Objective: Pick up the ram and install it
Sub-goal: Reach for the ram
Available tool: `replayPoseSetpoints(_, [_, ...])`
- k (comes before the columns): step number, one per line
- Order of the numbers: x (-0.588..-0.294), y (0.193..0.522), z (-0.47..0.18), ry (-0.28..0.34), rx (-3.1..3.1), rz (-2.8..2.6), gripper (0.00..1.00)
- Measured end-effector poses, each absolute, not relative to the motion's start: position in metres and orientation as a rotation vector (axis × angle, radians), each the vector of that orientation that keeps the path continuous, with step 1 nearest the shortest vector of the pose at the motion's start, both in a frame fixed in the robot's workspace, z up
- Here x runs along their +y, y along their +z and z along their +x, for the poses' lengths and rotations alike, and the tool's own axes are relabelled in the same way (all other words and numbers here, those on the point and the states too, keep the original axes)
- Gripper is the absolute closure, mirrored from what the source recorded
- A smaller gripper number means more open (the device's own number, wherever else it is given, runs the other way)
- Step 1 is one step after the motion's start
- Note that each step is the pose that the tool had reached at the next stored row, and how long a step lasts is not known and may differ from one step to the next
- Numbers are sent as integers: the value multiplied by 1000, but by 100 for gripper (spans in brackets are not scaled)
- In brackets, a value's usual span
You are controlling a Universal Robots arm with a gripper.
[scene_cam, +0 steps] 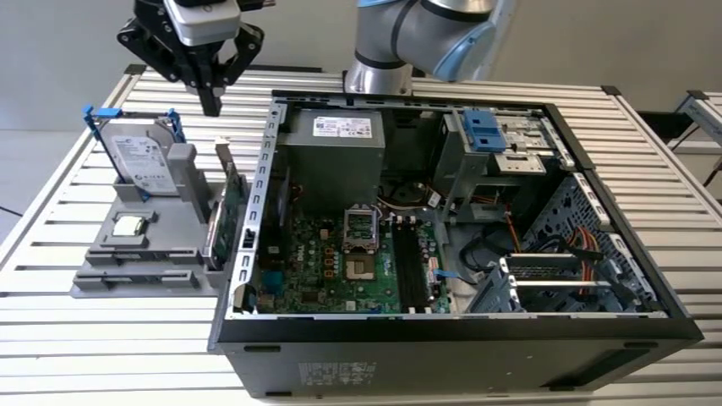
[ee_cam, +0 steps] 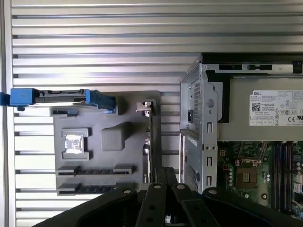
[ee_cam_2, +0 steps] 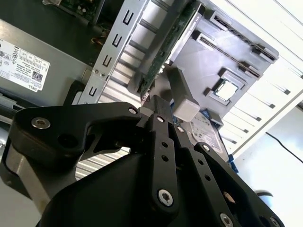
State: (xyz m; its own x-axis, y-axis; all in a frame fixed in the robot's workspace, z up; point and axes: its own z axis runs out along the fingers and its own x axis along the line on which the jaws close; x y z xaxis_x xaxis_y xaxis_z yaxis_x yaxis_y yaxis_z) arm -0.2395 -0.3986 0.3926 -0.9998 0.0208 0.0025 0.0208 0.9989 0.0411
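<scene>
My gripper (scene_cam: 211,106) hangs shut with nothing between its fingers, above the far end of the grey parts holder (scene_cam: 169,279). It sits over the gap between the hard drive and the green card. In both wrist views the black fingers (ee_cam_2: 158,106) (ee_cam: 163,176) lie pressed together, pointing down at the holder (ee_cam: 135,118). The ram is in view on the holder. Two long slots (ee_cam: 94,170) at the holder's near end hold it, dark and low. The memory slots (scene_cam: 412,266) on the motherboard (scene_cam: 327,262) lie inside the open computer case (scene_cam: 451,338).
On the holder stand a silver hard drive in a blue frame (scene_cam: 144,161), a processor chip (scene_cam: 130,225), the ram and an upright green expansion card (scene_cam: 232,216) close to the case wall. The slatted metal table (scene_cam: 113,347) extends around them. The arm's base (scene_cam: 378,76) is behind the case.
</scene>
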Motion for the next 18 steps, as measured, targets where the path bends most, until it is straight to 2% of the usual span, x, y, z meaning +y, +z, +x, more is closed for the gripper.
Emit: replayPoseSetpoints(18, [-399,393,-260,-65,-3138,-20,100])
